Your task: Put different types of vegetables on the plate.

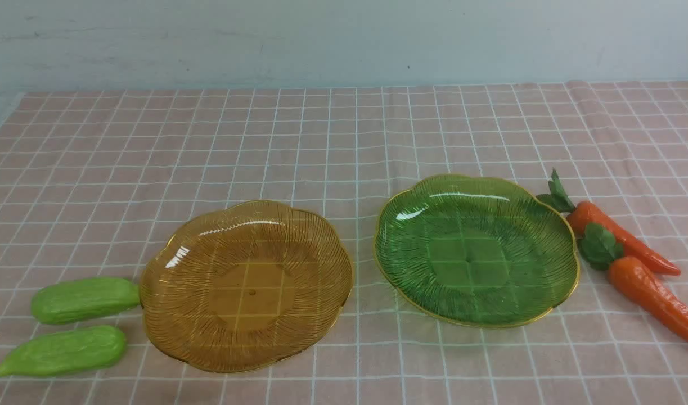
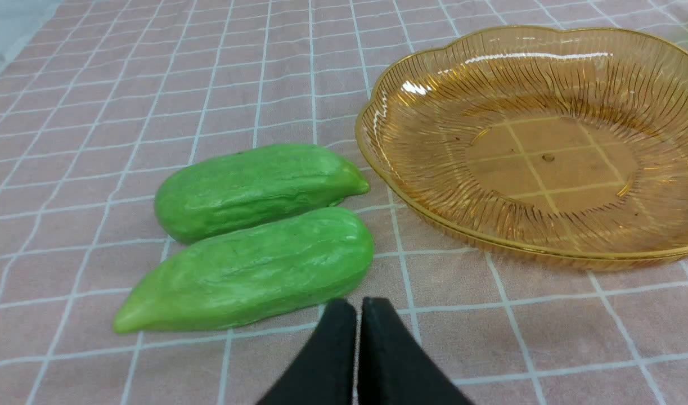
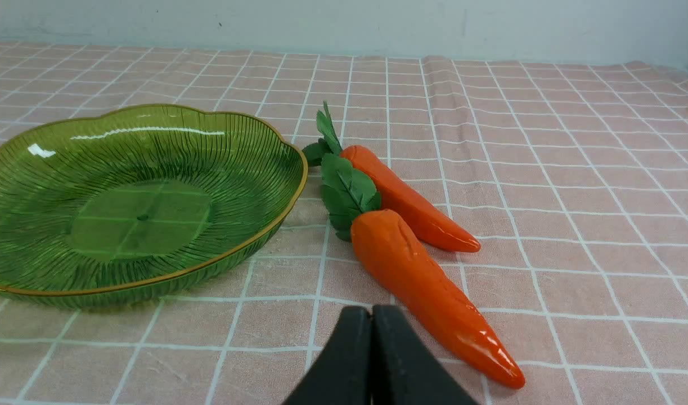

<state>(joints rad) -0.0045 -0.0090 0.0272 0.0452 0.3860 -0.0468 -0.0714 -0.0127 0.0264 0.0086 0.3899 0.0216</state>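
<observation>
- Left claw [image 2: 359, 306]: narrow, fingertips drawn together, gripping nothing. Right claw [image 3: 371, 312]: likewise closed and empty. I see each only in its own wrist view; my front view catches neither.
- Checked cloth [image 1: 366, 349]: pink with white lines. Front view gives me its far edge along the pale wall [image 1: 344, 45]; left wrist view shows only a corner of that wall.
- Amber plate [image 1: 248, 292]: scalloped, gold rim, left of centre. Whole in front view, cut off in left wrist view.
- Green plate [image 1: 473, 259]: same pattern, right of centre and a little farther from me. Whole in front view, cropped in right wrist view.
- Farther cucumber [image 1: 85, 300]: on the cloth, left of the amber plate. Its tip appears to meet the rim in front view; left wrist view shows that tip just beside it.
- Nearer cucumber [image 1: 65, 351]: on the cloth, roughly parallel, its tip pointing away from the amber plate. Front view shows a slim gap between the pair; left wrist view overlaps them. Contact: cannot tell.
- Nearer carrot [image 1: 653, 298]: on the cloth, right of the green plate. Front view loses its tip; right wrist view records the full length.
- Farther carrot [image 1: 619, 236]: slimmer, beside it, partly behind the nearer one's leaves [image 3: 349, 194].
</observation>
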